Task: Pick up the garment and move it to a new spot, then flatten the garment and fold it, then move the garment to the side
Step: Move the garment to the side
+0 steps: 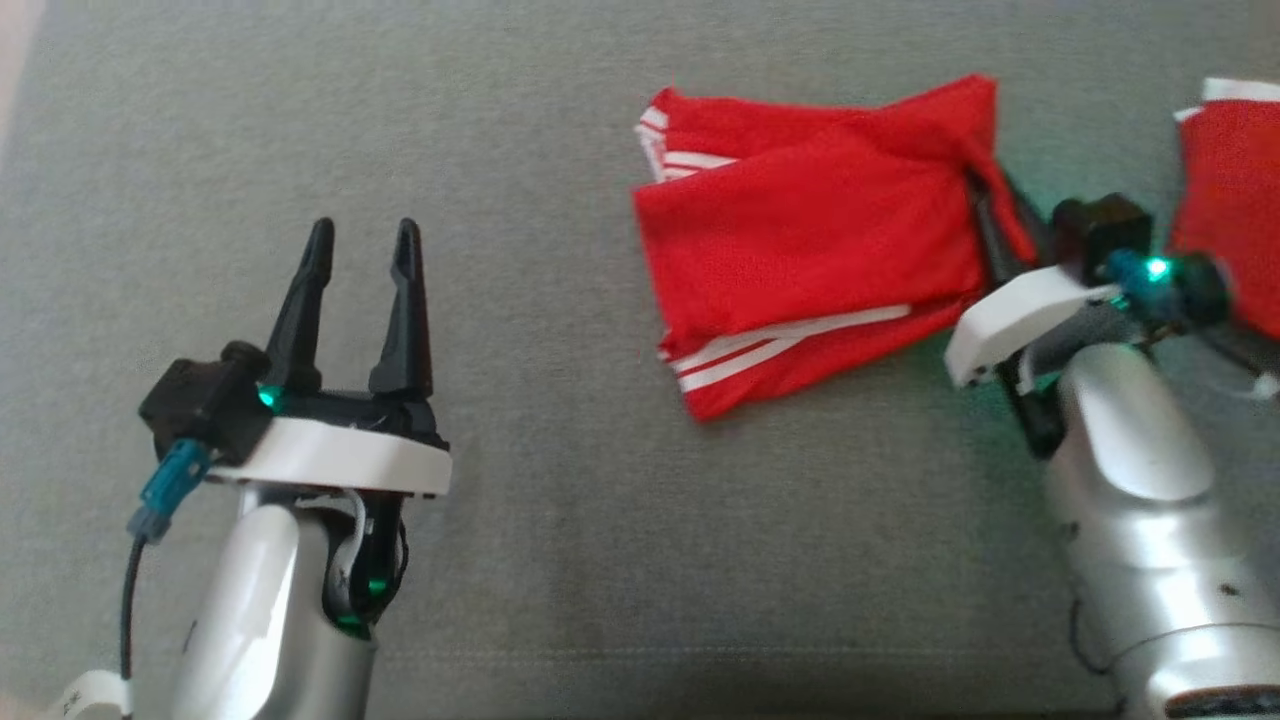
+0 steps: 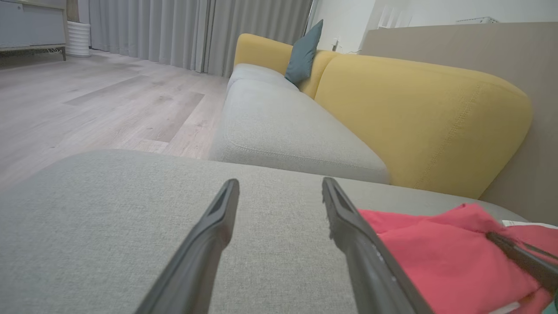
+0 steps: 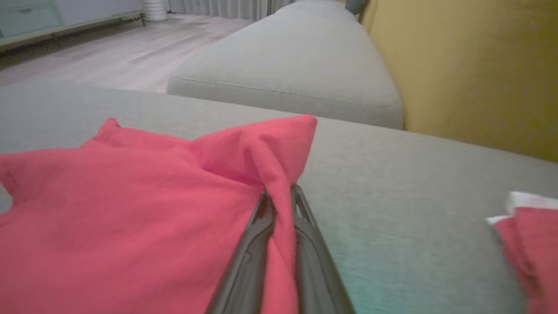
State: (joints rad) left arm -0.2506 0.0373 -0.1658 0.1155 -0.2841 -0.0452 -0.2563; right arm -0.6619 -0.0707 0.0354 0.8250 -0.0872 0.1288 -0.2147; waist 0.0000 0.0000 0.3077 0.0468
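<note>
The garment [image 1: 800, 240] is red with white stripes and lies folded on the grey upholstered surface [image 1: 600, 550], right of centre in the head view. My right gripper [image 1: 985, 195] is shut on the garment's right edge. In the right wrist view a raised fold of the garment [image 3: 109, 218] is pinched between the fingers of the right gripper [image 3: 279, 192]. My left gripper [image 1: 363, 235] stands open at the lower left, well apart from the cloth, with nothing between its fingers. The left wrist view has the left gripper [image 2: 281, 185] over bare grey fabric and the garment [image 2: 436, 257] at its right.
Another red piece of cloth with a white edge [image 1: 1235, 190] lies at the far right, past the right wrist. Beyond the surface are a grey seat cushion [image 2: 283, 131], a yellow sofa back [image 2: 427, 117], a teal pillow [image 2: 303, 56] and wooden floor [image 2: 87, 100].
</note>
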